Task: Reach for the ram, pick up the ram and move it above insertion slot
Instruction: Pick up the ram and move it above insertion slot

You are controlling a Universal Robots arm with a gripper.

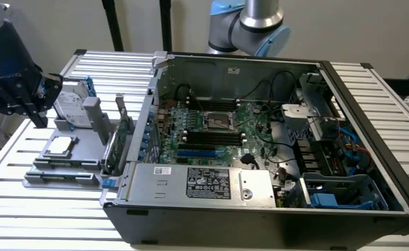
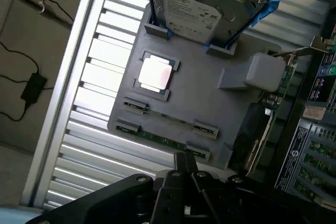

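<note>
The end effector (image 2: pixel 185 167) is hovering over the gray tray (image 2: pixel 210 93), near the ram (image 2: pixel 157 138) lying there unlifted; its grip is shut and empty.

**Desk:** What sort of place is this?

**Photographer:** A robotics lab bench. A Universal Robots arm (image 1: pixel 249 23) stands behind a desktop tower (image 1: pixel 260 219) laid on its side, panel off, motherboard (image 1: pixel 218 130) exposed.

**Desk:** Not a repair shop?

**Photographer:** The set-up says test rig. The table (image 1: pixel 51 209) is slatted aluminium profile. The parts sit in a moulded grey fixture (image 2: pixel 210 93), with a hard drive (image 2: pixel 202 11) propped in a cradle and a processor (image 2: pixel 155 73) in its own recess. A power brick (image 2: pixel 33 87) and loose cable lie on the bare floor (image 2: pixel 16 171) beside the table, and the wall (image 1: pixel 343 26) behind is plain
</note>
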